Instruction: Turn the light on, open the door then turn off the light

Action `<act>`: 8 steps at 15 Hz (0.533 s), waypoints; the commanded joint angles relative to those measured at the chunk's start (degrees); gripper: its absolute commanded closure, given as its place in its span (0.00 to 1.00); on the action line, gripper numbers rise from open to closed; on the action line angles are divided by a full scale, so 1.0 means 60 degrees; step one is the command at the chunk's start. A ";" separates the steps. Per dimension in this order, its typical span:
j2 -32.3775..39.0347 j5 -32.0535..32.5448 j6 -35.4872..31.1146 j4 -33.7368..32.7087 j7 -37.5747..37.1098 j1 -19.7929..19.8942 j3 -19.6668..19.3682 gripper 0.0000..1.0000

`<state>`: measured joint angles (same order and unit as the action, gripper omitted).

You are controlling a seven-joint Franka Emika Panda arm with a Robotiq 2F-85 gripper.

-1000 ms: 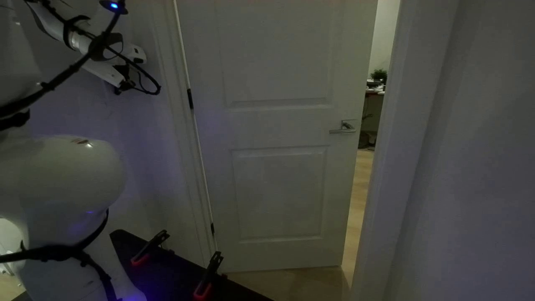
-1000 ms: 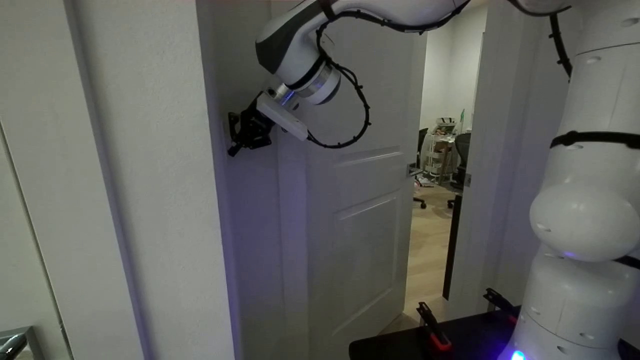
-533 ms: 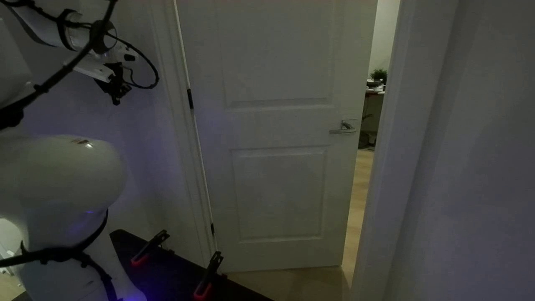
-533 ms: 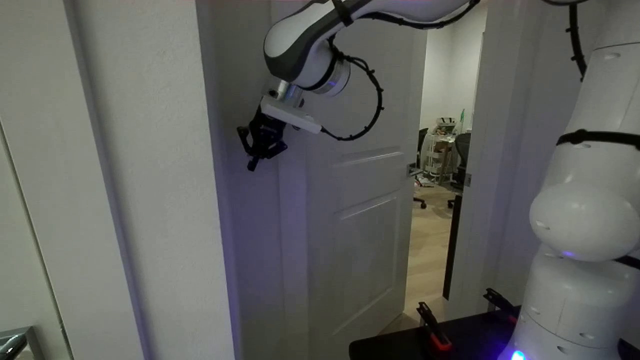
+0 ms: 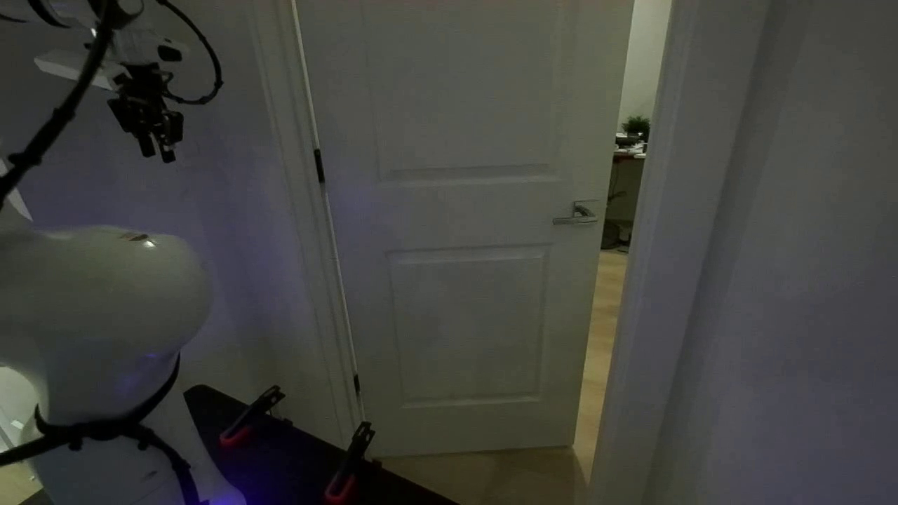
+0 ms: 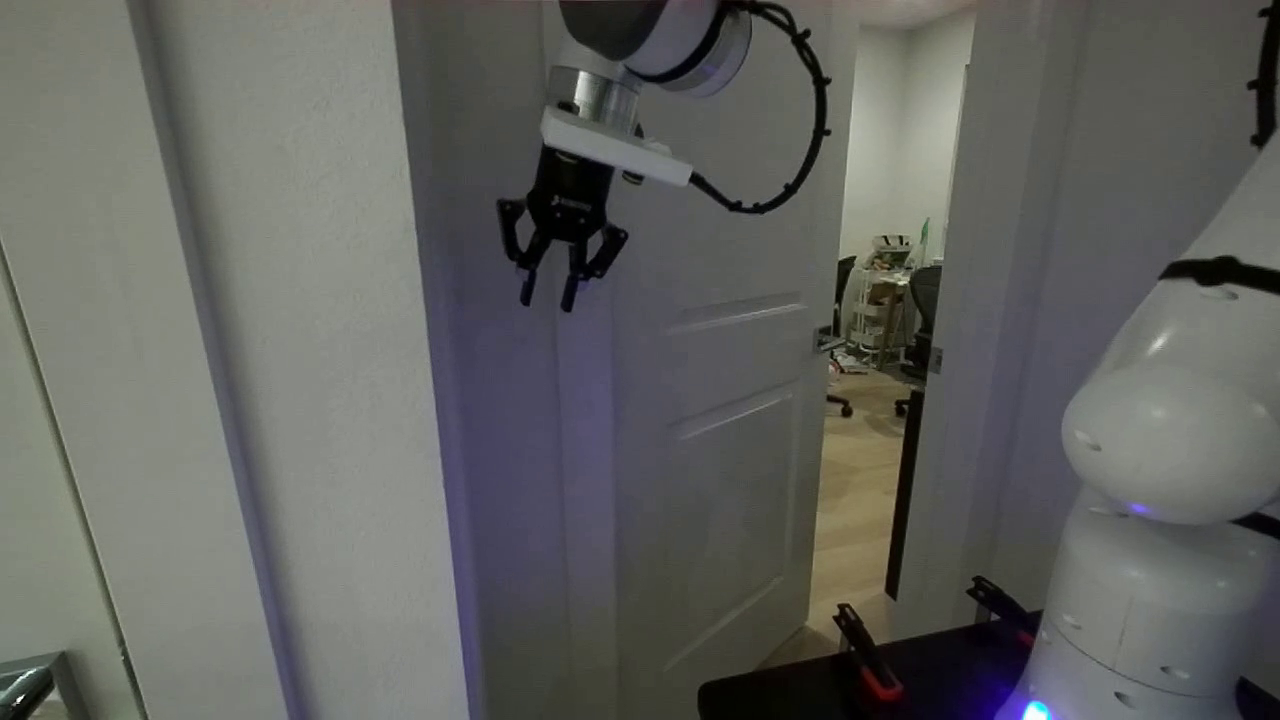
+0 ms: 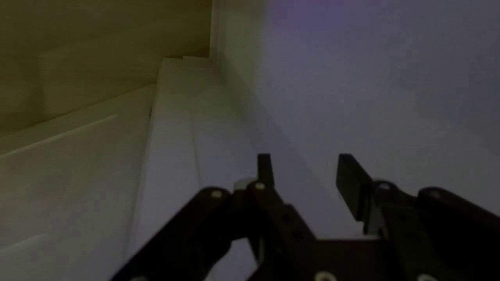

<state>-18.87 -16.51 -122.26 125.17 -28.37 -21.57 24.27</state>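
1. White two-panel door (image 5: 470, 217): it stands ajar in both exterior views, hinged edge at one side of the white door frame (image 5: 677, 210), free edge clear of the other.
2. A silver lever handle (image 5: 577, 214) sits near that free edge, its lever lying level and pointing toward the hinge side.
3. The black Robotiq gripper (image 6: 548, 293) points downward, its fingers (image 6: 571, 293) parted; the wrist view shows the same gap between the tips.
4. In an exterior view the gripper shows against the wall (image 5: 231, 210) on the hinge side, well apart from the handle; its distance from the wall I cannot tell.
5. Beyond the frame are a pale wood floor (image 6: 855, 480) and a dark office chair (image 6: 927, 295).
6. Two black-and-red clamps (image 6: 868, 655) grip the edge of the black tabletop (image 6: 760, 690) under the white arm (image 6: 1170, 440).
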 commanded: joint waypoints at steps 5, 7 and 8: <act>-0.3410 0.1272 0.1673 0.1877 0.0061 0.0337 -0.0048 0.00; -0.4387 0.1756 0.2070 0.2368 0.0120 0.0464 -0.0040 0.00; -0.4870 0.1947 0.2278 0.2598 0.0138 0.0511 -0.0027 0.00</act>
<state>-38.47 -7.57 -111.65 135.61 -28.35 -19.81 24.04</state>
